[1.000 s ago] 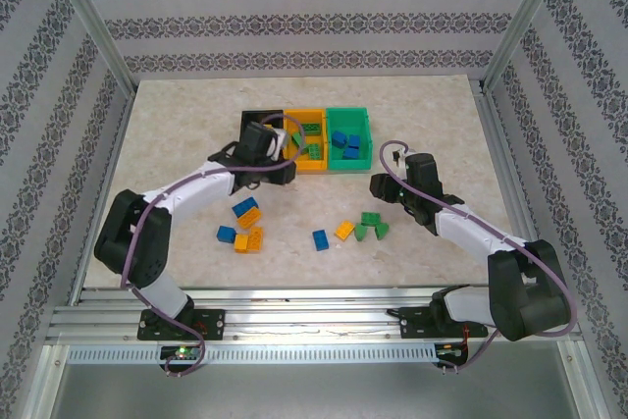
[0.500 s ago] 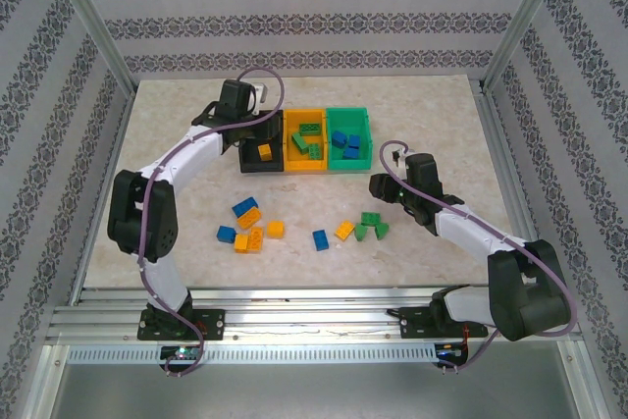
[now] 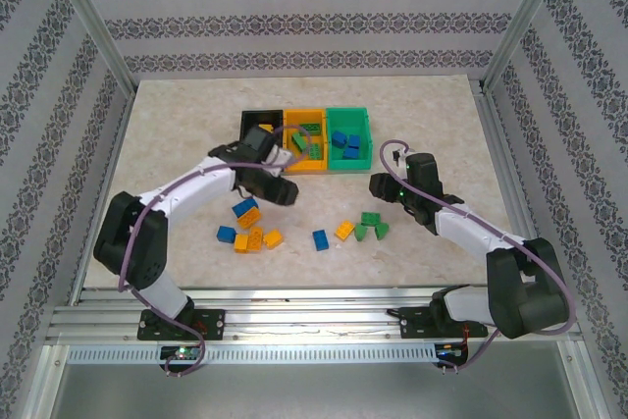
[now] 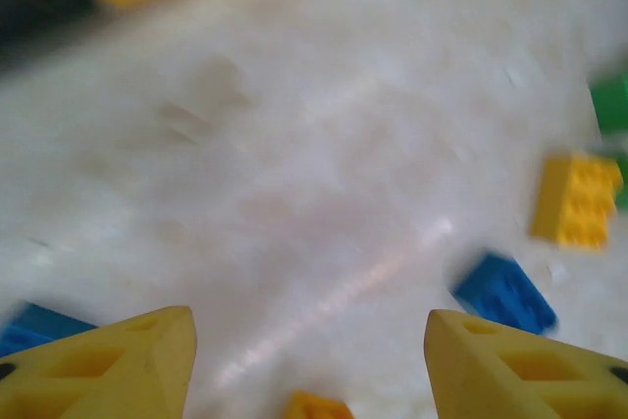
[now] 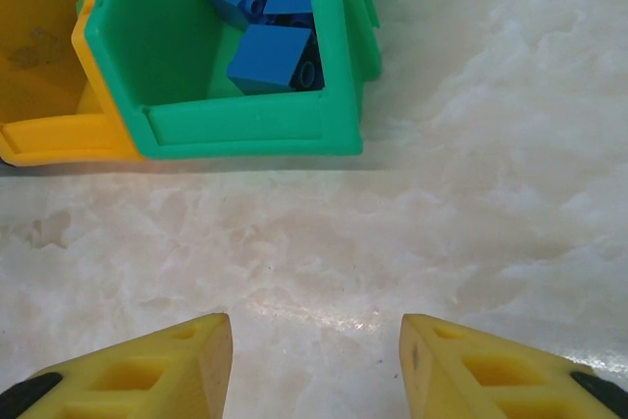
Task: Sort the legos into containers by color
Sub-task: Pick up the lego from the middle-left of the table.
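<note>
Three joined bins stand at the back: black [image 3: 251, 120], orange [image 3: 310, 161] with green bricks, and green [image 3: 363, 130] with blue bricks [image 5: 270, 56]. Loose legos lie on the table in front: a blue and orange pair [image 3: 245, 209], a blue one [image 3: 226, 235], orange ones [image 3: 250, 239], a blue one [image 3: 320, 239], an orange one [image 3: 344, 231] and green ones [image 3: 371, 229]. My left gripper [image 3: 283, 193] hangs open above the table between the bins and these bricks, holding nothing [image 4: 309, 340]. My right gripper [image 3: 379, 186] is open and empty over bare table in front of the green bin [image 5: 314, 340].
In the blurred left wrist view a yellow brick [image 4: 577, 200] and a blue brick [image 4: 503, 291] lie ahead to the right. The marble tabletop [image 3: 451, 134] has open room on the right and left sides. Metal frame posts [image 3: 93, 31] and patterned walls enclose it.
My left arm reached to the black bin half a second ago and has now swung back toward the loose bricks. The right arm has stayed still.
</note>
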`<move>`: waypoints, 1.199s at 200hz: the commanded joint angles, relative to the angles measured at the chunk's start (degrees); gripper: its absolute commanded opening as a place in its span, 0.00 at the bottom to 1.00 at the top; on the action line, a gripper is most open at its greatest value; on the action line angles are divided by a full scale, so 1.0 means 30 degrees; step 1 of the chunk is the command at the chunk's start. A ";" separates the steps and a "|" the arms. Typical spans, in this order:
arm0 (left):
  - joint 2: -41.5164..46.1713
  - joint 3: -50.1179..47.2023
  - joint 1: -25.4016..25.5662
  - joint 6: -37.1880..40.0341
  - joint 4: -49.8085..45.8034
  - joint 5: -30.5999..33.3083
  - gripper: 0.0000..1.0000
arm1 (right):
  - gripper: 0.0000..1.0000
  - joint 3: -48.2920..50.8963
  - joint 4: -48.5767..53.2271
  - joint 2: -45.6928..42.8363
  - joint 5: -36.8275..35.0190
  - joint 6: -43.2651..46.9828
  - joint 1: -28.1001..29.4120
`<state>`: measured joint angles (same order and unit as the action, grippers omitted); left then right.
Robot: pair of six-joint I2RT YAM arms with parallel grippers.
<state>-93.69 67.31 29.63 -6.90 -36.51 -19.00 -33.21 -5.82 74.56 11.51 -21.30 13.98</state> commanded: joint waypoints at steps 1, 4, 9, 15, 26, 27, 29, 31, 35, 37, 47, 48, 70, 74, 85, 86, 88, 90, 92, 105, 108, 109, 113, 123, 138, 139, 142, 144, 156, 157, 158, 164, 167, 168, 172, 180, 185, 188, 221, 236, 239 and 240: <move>-0.0098 -0.0287 0.2060 0.1870 -0.3730 0.0447 0.63 | 0.49 -0.0033 -0.0285 0.0110 0.0267 -0.0314 -0.0155; -0.0258 -0.0339 0.2277 0.1923 -0.3971 0.0629 0.63 | 0.49 -0.0007 -0.0307 0.0084 0.0236 -0.0327 -0.0174; -0.0481 -0.0403 0.2575 0.1984 -0.4291 0.0977 0.63 | 0.49 0.0011 -0.0286 0.0062 0.0192 -0.0323 -0.0157; -0.0673 -0.0561 0.2851 0.2053 -0.4592 0.1359 0.63 | 0.49 0.0025 -0.0295 0.0048 0.0174 -0.0327 -0.0155; -0.0877 -0.1040 0.3115 0.2230 -0.4703 0.1822 0.63 | 0.49 0.0026 -0.0285 0.0076 0.0176 -0.0335 -0.0177; -0.0878 -0.1074 0.3123 0.2235 -0.4704 0.1837 0.63 | 0.49 0.0026 -0.0285 0.0077 0.0177 -0.0323 -0.0177; -0.0901 -0.1158 0.3130 0.2261 -0.4741 0.1907 0.63 | 0.49 0.0026 -0.0285 0.0077 0.0207 -0.0337 -0.0199; -0.0907 -0.1223 0.3132 0.2260 -0.4735 0.1976 0.63 | 0.49 0.0026 -0.0285 0.0077 0.0244 -0.0318 -0.0197; -0.0909 -0.1317 0.3136 0.2261 -0.4780 0.2111 0.64 | 0.49 0.0026 -0.0259 0.0049 0.0264 -0.0324 -0.0184; -0.0909 -0.1343 0.3133 0.2253 -0.4833 0.2188 0.64 | 0.49 0.0048 -0.0271 0.0048 0.0265 -0.0352 -0.0178; -0.0804 -0.1401 0.3158 0.2298 -0.5045 0.2499 0.64 | 0.49 0.0081 -0.0336 0.0017 0.0266 -0.0362 -0.0181; -0.0798 -0.1401 0.3160 0.2298 -0.5065 0.2542 0.64 | 0.49 0.0082 -0.0340 0.0018 0.0266 -0.0366 -0.0179; -0.0325 -0.1568 0.3146 0.2326 -0.4831 0.2869 0.66 | 0.49 -0.0025 -0.0286 0.0153 0.0261 -0.0366 -0.0189; -0.0296 -0.1591 0.3149 0.2350 -0.4705 0.2852 0.66 | 0.49 -0.0032 -0.0279 0.0164 0.0298 -0.0360 -0.0177; -0.0456 -0.1546 0.3146 0.2414 -0.4673 0.3017 0.66 | 0.49 0.0024 -0.0350 0.0113 0.0382 -0.0393 -0.0182; -0.0463 -0.1532 0.3154 0.2415 -0.4689 0.3035 0.66 | 0.49 0.0025 -0.0361 0.0110 0.0383 -0.0382 -0.0194; -0.0468 -0.1522 0.3160 0.2445 -0.4678 0.3049 0.66 | 0.49 0.0047 -0.0385 0.0107 0.0368 -0.0374 -0.0181; -0.0535 -0.1519 0.3146 0.2445 -0.4713 0.3096 0.66 | 0.49 0.0053 -0.0398 0.0106 0.0379 -0.0372 -0.0185; -0.0588 -0.1496 0.3158 0.2445 -0.4721 0.3123 0.66 | 0.49 0.0054 -0.0386 0.0084 0.0353 -0.0386 -0.0179; -0.0704 -0.1375 0.3176 0.2416 -0.4683 0.3244 0.66 | 0.49 0.0055 -0.0351 0.0106 0.0244 -0.0383 -0.0198; -0.0682 -0.1357 0.3163 0.2416 -0.4639 0.3271 0.66 | 0.49 0.0055 -0.0319 0.0121 0.0226 -0.0372 -0.0194; -0.0678 -0.1335 0.3162 0.2416 -0.4643 0.3265 0.66 | 0.49 0.0040 -0.0302 0.0128 0.0231 -0.0372 -0.0185; -0.0649 -0.1305 0.3161 0.2416 -0.4592 0.3323 0.66 | 0.49 0.0027 -0.0271 0.0135 0.0236 -0.0347 -0.0210; -0.0482 -0.1284 0.3161 0.2373 -0.4508 0.3841 0.66 | 0.49 0.0051 -0.0307 0.0084 0.0309 -0.0374 -0.0206; -0.0216 -0.1276 0.3161 0.2300 -0.4530 0.4797 0.66 | 0.49 0.0084 -0.0416 0.0062 0.0385 -0.0400 -0.0228; -0.0182 -0.1265 0.3161 0.2284 -0.4529 0.4863 0.66 | 0.49 0.0084 -0.0439 0.0069 0.0384 -0.0400 -0.0217; -0.0115 -0.1285 0.3161 0.2249 -0.4485 0.4946 0.66 | 0.50 0.0070 -0.0410 0.0072 0.0357 -0.0407 -0.0207; -0.0088 -0.1306 0.3161 0.2206 -0.4452 0.4999 0.66 | 0.49 0.0059 -0.0404 0.0090 0.0325 -0.0424 -0.0228; 0.0041 -0.1465 0.3176 0.2211 -0.4226 0.5032 0.66 | 0.49 -0.0003 -0.0285 0.0164 0.0298 -0.0395 -0.0208; 0.0035 -0.1463 0.3169 0.2211 -0.4187 0.5039 0.66 | 0.49 -0.0003 -0.0285 0.0164 0.0311 -0.0397 -0.0207; 0.0047 -0.1476 0.3165 0.2211 -0.4167 0.5042 0.66 | 0.49 0.0011 -0.0285 0.0164 0.0303 -0.0384 -0.0207; 0.0012 -0.1545 0.3161 0.2237 -0.4121 0.5093 0.66 | 0.49 0.0022 -0.0307 0.0168 0.0367 -0.0400 -0.0208; -0.0039 -0.1595 0.3161 0.2232 -0.4089 0.5125 0.65 | 0.49 0.0025 -0.0350 0.0165 0.0396 -0.0415 -0.0210; -0.0064 -0.1600 0.3161 0.2222 -0.4089 0.5129 0.65 | 0.49 0.0025 -0.0361 0.0150 0.0389 -0.0422 -0.0223; -0.0184 -0.1633 0.3161 0.2233 -0.4117 0.5122 0.65 | 0.49 0.0026 -0.0400 0.0136 0.0440 -0.0405 -0.0222; -0.0429 -0.1667 0.3161 0.2186 -0.4062 0.5036 0.64 | 0.49 0.0026 -0.0423 0.0157 0.0419 -0.0415 -0.0206; -0.0612 -0.1702 0.3161 0.2128 -0.3972 0.4844 0.63 | 0.49 0.0026 -0.0431 0.0188 0.0374 -0.0402 -0.0206; -0.0689 -0.1721 0.3161 0.2123 -0.3932 0.4717 0.62 | 0.49 0.0000 -0.0384 0.0219 0.0367 -0.0419 -0.0221; -0.1437 -0.1849 0.3161 0.1902 -0.3415 0.4100 0.54 | 0.49 -0.0003 -0.0402 0.0238 0.0401 -0.0403 -0.0208; -0.1518 -0.1850 0.3161 0.1918 -0.3152 0.3691 0.53 | 0.49 -0.0033 -0.0259 0.0252 0.0320 -0.0389 -0.0229; -0.1564 -0.1827 0.3161 0.1929 -0.3119 0.3646 0.53 | 0.49 -0.0033 -0.0241 0.0238 0.0324 -0.0399 -0.0227; -0.1573 -0.1804 0.3161 0.1938 -0.3106 0.3643 0.53 | 0.49 -0.0033 -0.0219 0.0230 0.0309 -0.0399 -0.0217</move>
<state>-97.60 62.39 39.27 -0.86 -47.13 -6.17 -33.21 -5.85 74.78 11.70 -22.20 13.96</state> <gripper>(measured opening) 0.538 0.494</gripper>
